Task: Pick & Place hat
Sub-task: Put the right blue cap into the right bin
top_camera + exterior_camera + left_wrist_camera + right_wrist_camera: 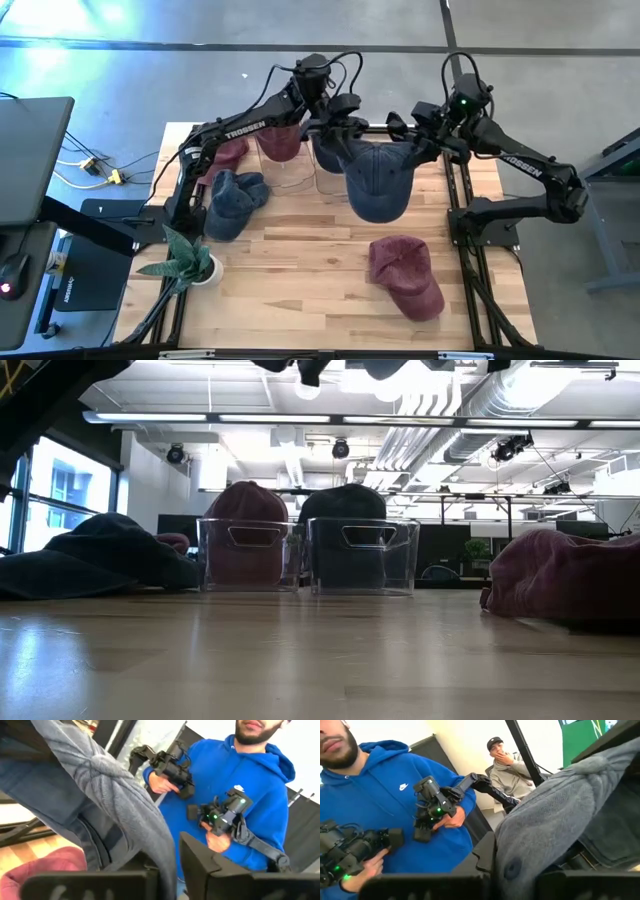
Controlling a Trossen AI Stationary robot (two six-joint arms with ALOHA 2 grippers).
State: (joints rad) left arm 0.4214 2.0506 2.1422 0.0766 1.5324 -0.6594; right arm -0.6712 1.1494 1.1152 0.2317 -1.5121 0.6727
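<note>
Hat (378,182) — blue, hanging high over the table's back between both arms — is pinched by the left gripper (338,128) and right gripper (415,137) at opposite edges, just beside the clear bins (318,172) below.

"TROSSEN" reads in white on the left arm (243,130) and right arm (524,166).

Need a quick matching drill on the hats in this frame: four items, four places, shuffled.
Items:
1. blue denim cap held aloft
2. maroon cap alone on the wood
3. maroon cap in the clear bin
4. small green potted plant

Places:
A. left clear bin in the low view
B. table's front right area
C. gripped between both arms' fingers, above the table
D. table's left edge

Pairs: 1-C, 2-B, 3-A, 4-D
</note>
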